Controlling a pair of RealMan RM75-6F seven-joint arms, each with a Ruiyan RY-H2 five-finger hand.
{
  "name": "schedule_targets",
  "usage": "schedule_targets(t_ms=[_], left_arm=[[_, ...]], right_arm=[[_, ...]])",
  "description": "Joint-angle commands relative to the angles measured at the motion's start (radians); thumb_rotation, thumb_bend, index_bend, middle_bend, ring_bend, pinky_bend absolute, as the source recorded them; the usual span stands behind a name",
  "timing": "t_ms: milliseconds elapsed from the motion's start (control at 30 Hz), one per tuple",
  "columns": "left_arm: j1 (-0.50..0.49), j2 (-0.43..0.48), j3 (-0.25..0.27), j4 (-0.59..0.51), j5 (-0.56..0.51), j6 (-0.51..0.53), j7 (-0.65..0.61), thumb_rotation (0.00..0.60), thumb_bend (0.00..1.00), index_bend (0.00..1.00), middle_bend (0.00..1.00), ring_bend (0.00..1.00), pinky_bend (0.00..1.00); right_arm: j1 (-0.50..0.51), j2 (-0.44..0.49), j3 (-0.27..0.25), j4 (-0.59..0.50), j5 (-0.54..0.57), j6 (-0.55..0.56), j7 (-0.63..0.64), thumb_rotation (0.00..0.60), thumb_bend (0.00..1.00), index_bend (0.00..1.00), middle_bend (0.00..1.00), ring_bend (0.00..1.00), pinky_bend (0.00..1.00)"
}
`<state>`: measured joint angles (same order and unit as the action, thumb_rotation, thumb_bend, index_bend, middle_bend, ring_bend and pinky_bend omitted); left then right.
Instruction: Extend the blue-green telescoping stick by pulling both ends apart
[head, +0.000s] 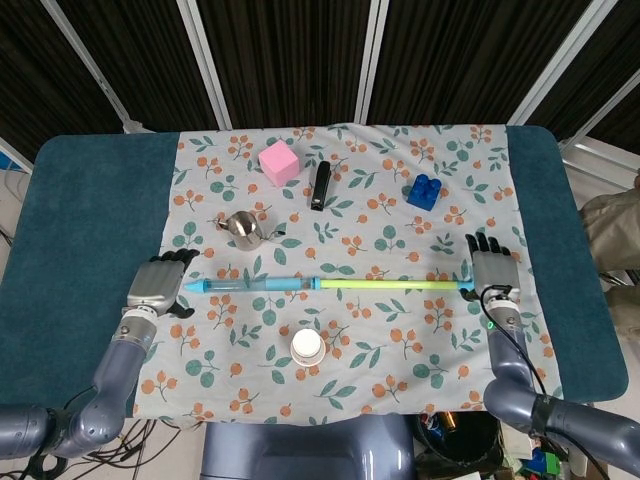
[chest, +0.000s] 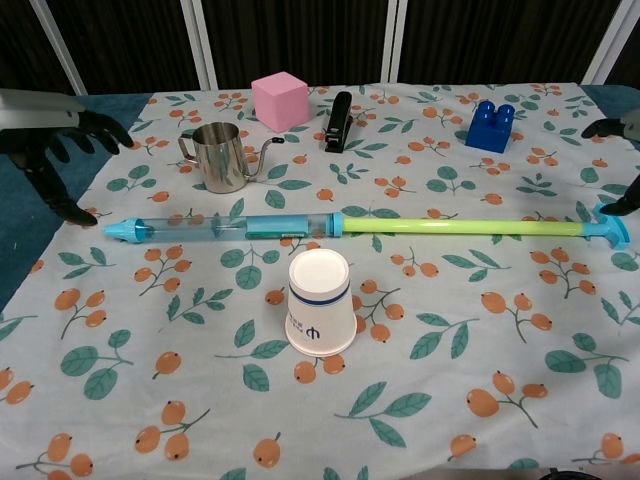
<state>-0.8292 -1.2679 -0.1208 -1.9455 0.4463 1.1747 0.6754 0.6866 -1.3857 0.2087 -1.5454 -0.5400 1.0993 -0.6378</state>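
Note:
The telescoping stick (head: 330, 285) (chest: 400, 226) lies flat on the patterned cloth, stretched long, with a clear blue tube on the left and a yellow-green rod on the right. My left hand (head: 158, 284) (chest: 45, 135) hovers just beyond the blue tip with fingers spread, holding nothing. My right hand (head: 492, 270) (chest: 622, 165) stands open by the rod's blue end cap, fingers apart and off the stick.
An upturned paper cup (chest: 320, 302) stands just in front of the stick's middle. Behind it are a steel pitcher (chest: 220, 156), a pink cube (chest: 279, 100), a black stapler (chest: 339, 121) and a blue toy brick (chest: 490, 126). Teal table (head: 90, 220) flanks the cloth.

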Motion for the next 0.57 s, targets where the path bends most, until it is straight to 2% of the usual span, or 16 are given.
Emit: schedule_targets(t_ms=[33,167,233,333,500,567], left_arm=[[0.093,0.056,0.048,-0.058,0.175,0.055,-0.102,0.600,0.12,0.03,0.06,0.05,0.15],[0.219,0.098,0.138,-0.066,0.408,0.151,-0.216,0.600,0.08,0.00,0.00,0.00,0.04],[0.297,0.109,0.200,-0.038,0.546,0.220,-0.278,0.600,0.06,0.00,0.00,0.00,0.03],[0.391,0.125,0.273,0.010,0.680,0.293,-0.365,0.600,0.04,0.00,0.00,0.00,0.03],[0.508,0.151,0.337,0.085,0.801,0.396,-0.460,0.600,0.04,0.00,0.00,0.00,0.02],[0.539,0.147,0.342,0.124,0.832,0.429,-0.481,0.600,0.04,0.00,0.00,0.00,0.02]], right_arm=[[-0.082,0.087,-0.037,-0.089,-0.160,0.053,0.116,0.600,0.10,0.02,0.00,0.00,0.13],[-0.188,0.186,-0.097,-0.173,-0.336,0.124,0.246,0.600,0.03,0.00,0.00,0.00,0.13],[-0.248,0.237,-0.142,-0.201,-0.441,0.172,0.310,0.600,0.01,0.00,0.00,0.00,0.13],[-0.327,0.294,-0.201,-0.224,-0.559,0.231,0.402,0.600,0.00,0.00,0.00,0.00,0.13],[-0.428,0.338,-0.277,-0.213,-0.727,0.335,0.490,0.600,0.00,0.00,0.00,0.00,0.13],[-0.452,0.333,-0.295,-0.184,-0.773,0.366,0.496,0.600,0.00,0.00,0.00,0.00,0.13]])
